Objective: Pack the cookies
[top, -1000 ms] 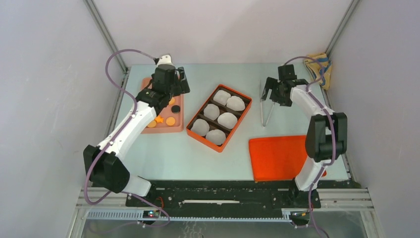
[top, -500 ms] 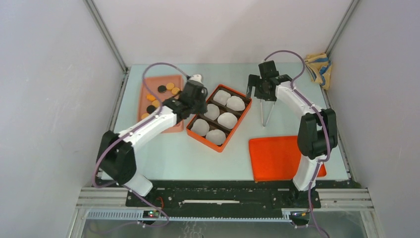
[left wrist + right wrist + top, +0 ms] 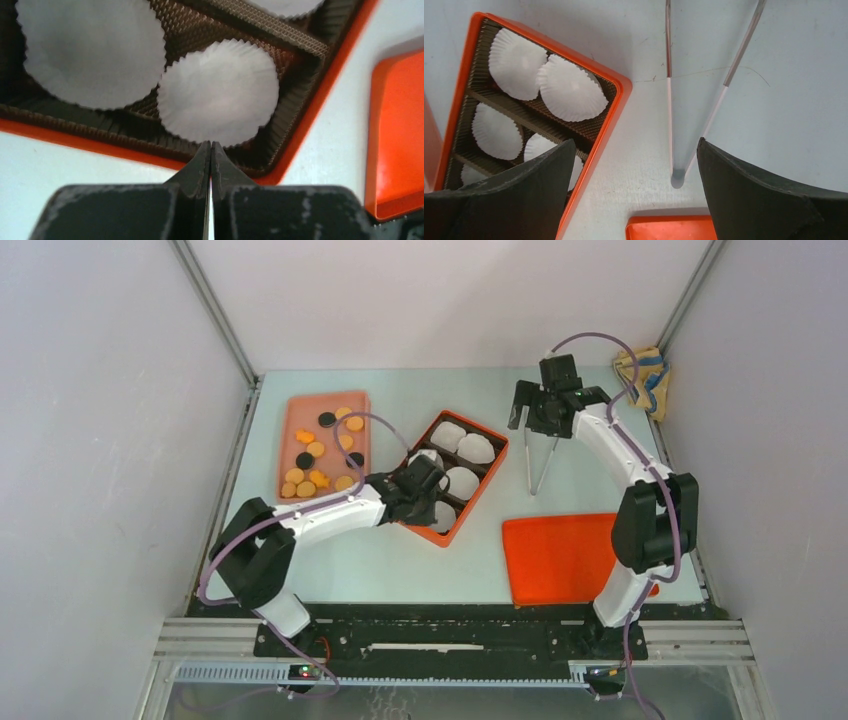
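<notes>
Left gripper (image 3: 210,150): fingers pressed together, tips at the edge of a paper cup (image 3: 218,100) in the orange box (image 3: 320,100). Right gripper (image 3: 635,145): spread wide above the tongs (image 3: 668,100). Cookies (image 3: 315,449) lie in the pink tray (image 3: 290,415), apart from both grippers.

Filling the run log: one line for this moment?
left fingers: shut, empty, over box near end | right fingers: open above tongs | cookies: on tray, none in box
</notes>
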{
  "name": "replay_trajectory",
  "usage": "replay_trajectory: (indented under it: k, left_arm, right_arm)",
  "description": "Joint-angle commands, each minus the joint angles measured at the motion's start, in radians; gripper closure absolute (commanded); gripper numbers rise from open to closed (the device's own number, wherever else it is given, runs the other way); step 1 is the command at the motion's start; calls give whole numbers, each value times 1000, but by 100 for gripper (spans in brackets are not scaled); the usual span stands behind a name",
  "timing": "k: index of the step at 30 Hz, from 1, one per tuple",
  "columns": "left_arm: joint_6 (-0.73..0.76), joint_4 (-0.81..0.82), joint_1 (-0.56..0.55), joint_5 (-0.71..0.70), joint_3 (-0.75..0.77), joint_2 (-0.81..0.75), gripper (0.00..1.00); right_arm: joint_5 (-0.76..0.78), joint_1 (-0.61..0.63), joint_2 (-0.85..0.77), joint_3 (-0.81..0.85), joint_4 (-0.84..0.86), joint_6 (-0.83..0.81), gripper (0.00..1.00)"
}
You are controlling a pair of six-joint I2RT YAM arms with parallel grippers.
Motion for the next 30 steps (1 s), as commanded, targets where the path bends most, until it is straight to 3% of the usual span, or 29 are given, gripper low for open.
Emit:
replay_trajectory:
  k: [1,8,20,23,25,30]
  left_arm:
    - [-70,9,3,2,-125,-41,98]
    - [-91,-8,2,-31,-174,-69,100]
    - [-166,-258,15,-190,-288,-273,99]
    - [-157,-270,19,-234,-218,-325,98]
    - [-133,-275,53,-274,-104,-323,89]
    - [-48,-252,288,-203,195,-150,89]
  right_arm:
    - [-32,-2,-85,-20,11,0,1]
    - [-52,13,-122,-43,20,13,1]
    - [-72,37,-140,-78,18,17,1]
    - [-89,37,-145,-89,31,23,1]
    - [-99,39,-148,-96,43,29,1]
    - [-119,50,-150,-93,51,26,1]
